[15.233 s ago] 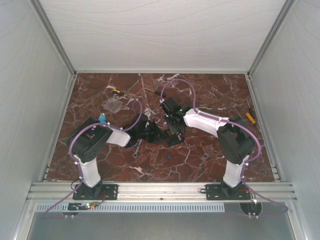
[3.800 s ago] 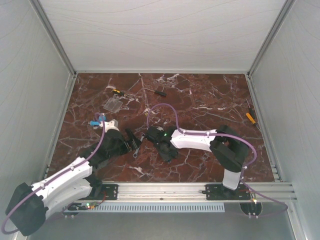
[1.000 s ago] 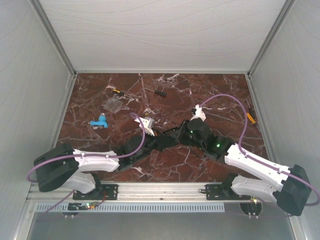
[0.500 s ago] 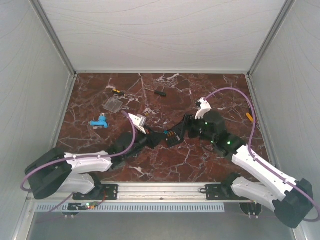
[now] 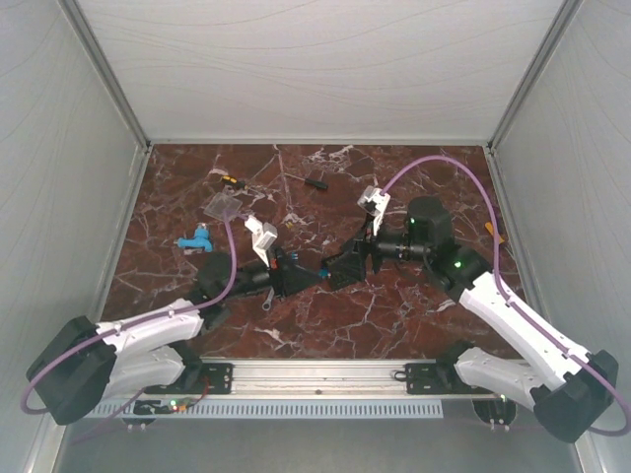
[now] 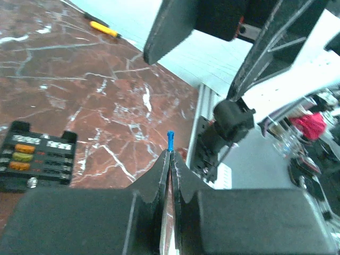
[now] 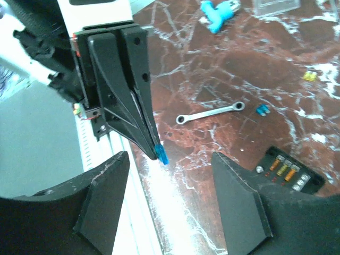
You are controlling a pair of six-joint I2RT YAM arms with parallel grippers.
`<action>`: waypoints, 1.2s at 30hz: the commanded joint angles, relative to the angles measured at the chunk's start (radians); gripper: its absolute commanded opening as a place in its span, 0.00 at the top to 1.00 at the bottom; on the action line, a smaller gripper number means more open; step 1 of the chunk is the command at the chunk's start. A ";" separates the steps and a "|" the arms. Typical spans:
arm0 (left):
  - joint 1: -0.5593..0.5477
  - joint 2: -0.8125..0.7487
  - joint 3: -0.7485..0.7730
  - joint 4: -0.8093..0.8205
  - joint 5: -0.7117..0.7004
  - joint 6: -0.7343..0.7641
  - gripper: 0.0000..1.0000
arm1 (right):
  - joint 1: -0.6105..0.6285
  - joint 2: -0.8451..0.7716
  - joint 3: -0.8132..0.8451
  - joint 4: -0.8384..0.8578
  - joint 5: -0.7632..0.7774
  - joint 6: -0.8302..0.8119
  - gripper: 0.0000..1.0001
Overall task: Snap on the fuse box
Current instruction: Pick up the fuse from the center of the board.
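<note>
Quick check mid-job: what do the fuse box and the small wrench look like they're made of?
Fuse box: looks like matte black moulded plastic, with a dull surface and no glint. Wrench: probably bare steel, silvery and shiny.

On the table (image 5: pixel 414 187), the fuse box (image 7: pixel 287 170) lies mid-field between the left gripper (image 6: pixel 168 157), with a small fuse (image 6: pixel 170 140) in its tips, and the right gripper (image 7: pixel 169 158); the wrench (image 7: pixel 210 113) lies on the table left of the box, and the cover piece (image 5: pixel 225 206) further behind on the left.
</note>
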 commanded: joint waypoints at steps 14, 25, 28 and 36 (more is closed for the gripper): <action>0.005 -0.006 0.075 0.091 0.253 -0.075 1.00 | -0.001 0.124 0.093 -0.105 -0.378 -0.110 0.59; 0.004 0.057 0.086 0.173 0.264 -0.151 1.00 | 0.024 0.142 0.101 -0.132 -0.366 -0.138 0.70; 0.005 0.066 0.089 0.183 0.264 -0.164 1.00 | 0.031 0.146 0.104 -0.140 -0.361 -0.147 0.72; 0.005 0.088 0.088 0.203 0.268 -0.187 1.00 | 0.034 0.140 0.102 -0.141 -0.351 -0.155 0.85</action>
